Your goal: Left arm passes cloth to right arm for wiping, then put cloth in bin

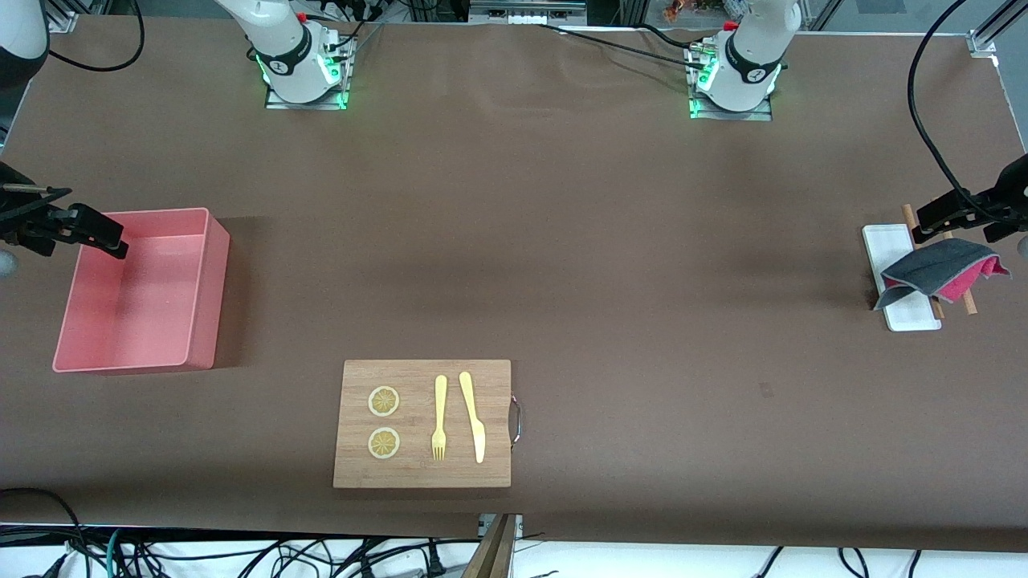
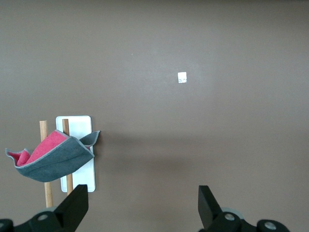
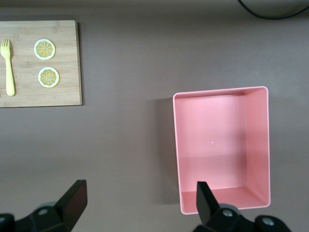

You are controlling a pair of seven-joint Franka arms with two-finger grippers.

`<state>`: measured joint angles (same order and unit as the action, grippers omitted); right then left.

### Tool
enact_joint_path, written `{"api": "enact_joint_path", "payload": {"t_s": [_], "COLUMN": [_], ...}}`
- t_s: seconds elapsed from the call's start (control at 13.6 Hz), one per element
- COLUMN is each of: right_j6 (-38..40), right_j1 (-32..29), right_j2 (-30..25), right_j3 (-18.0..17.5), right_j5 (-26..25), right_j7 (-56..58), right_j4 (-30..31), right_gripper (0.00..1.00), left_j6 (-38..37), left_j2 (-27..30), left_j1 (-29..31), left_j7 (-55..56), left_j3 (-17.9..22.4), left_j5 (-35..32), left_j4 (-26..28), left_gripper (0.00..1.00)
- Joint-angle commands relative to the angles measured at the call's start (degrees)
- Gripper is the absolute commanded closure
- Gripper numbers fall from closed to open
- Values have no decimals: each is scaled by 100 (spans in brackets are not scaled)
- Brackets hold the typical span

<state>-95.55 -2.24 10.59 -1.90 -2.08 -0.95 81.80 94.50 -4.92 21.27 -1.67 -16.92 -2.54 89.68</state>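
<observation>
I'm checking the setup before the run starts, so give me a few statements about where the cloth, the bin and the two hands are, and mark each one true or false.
1. The cloth is draped over the small white tray and the wooden sticks. True.
2. The bin holds the cloth. False: the bin is empty.
3. The left hand grips the cloth. False: it hangs open over the table beside the cloth, holding nothing.
4. The right hand is open, up by the bin. True.
5. The cutting board carries a fork, a knife and two lemon slices. True.
6. The cutting board sits inside the bin. False: it lies on the table, nearer the front camera than the bin.
</observation>
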Motion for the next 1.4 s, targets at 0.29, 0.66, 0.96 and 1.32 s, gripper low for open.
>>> {"api": "enact_joint_path", "payload": {"t_s": [0.29,0.66,0.96,1.32], "right_j6": [-315,-254,-315,-1236], "right_j1": [31,74,31,31], "right_j2": [101,101,110,285], "right_j3": [-56,-65,-48,-48], "right_j5": [94,94,85,77], "right_j7": [16,16,16,16], "right_j4": [-51,-42,-51,-51], "right_gripper": [0,0,0,0], "left_j6": [-90,-168,-503,-73], "left_j2": [-70,-553,-1422,-2092], "left_j1": [26,219,780,1300], "left_j7": [-506,-1368,-2430,-3925], "left_j3": [-13,-4,-4,-4], "left_j5": [-89,-571,-1396,-1847], "left_j4": [-82,-3,-12,-3], "left_gripper": [0,0,0,0]}}
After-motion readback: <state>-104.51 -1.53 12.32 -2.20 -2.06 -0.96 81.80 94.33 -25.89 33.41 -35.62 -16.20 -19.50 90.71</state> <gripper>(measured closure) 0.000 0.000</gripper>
